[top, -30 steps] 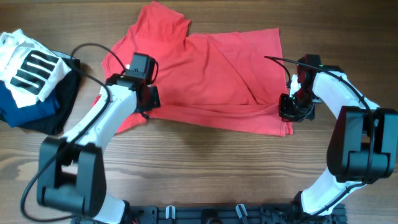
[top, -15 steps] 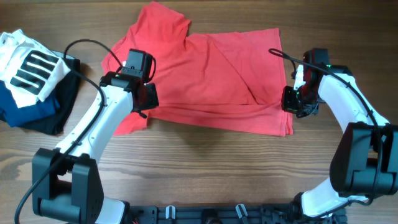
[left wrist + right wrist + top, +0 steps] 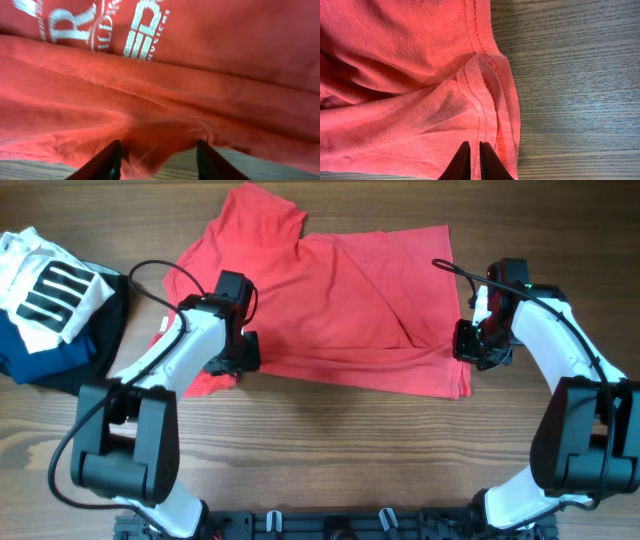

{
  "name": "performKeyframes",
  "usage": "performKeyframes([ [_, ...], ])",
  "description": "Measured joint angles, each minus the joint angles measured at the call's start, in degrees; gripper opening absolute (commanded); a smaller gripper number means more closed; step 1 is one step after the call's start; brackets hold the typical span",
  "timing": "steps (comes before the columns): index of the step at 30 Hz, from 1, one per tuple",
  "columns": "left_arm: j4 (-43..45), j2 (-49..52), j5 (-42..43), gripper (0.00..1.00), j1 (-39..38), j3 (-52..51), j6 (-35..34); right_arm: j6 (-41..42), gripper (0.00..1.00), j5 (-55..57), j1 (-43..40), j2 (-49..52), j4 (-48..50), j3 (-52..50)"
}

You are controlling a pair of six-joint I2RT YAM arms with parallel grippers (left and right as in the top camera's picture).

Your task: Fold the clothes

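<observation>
Two ends of the near edge matter for this fold. The red T-shirt (image 3: 340,300) lies spread across the middle of the desk (image 3: 320,450), one sleeve reaching far left and the near edge seemingly doubled over. To do it well, I judge that both ends should be pinched through all layers, lifted level and carried over together, so the cloth neither drags nor twists.

The right tool (image 3: 474,150) is closed tight but empty above the hem (image 3: 482,75) at the shirt's near right corner, with a ridge of seam lying beneath its jaws. The left tool (image 3: 160,150) stands partly open at the near left edge. Its fingers (image 3: 107,162) sit either side of a bunched fold below the white lettering (image 3: 100,30), close against the cloth but gripping nothing. It likely needs a firm bite there first. A pile of other clothes (image 3: 50,310) sits apart at the far left.
</observation>
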Motion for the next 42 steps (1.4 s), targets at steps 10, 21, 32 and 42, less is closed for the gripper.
performKeyframes([
  [10, 2.6, 1.1, -0.5, 0.04, 0.0, -0.2, 0.7, 0.0, 0.07, 0.2, 0.0, 0.0, 0.0, 0.0],
  [21, 7.9, -6.2, -2.3, 0.04, 0.0, 7.0, 0.8, 0.0, 0.07, 0.2, 0.0, 0.0, -0.2, 0.0],
  [32, 9.4, -6.2, -8.4, 0.04, 0.1, 7.1, 0.8, 0.4, 0.26, 1.3, 0.0, 0.0, 4.1, 0.0],
  [42, 8.3, -4.6, -8.7, 0.04, 0.1, 7.1, 0.8, 0.4, 0.24, -2.4, 0.0, 0.0, 5.3, 0.0],
])
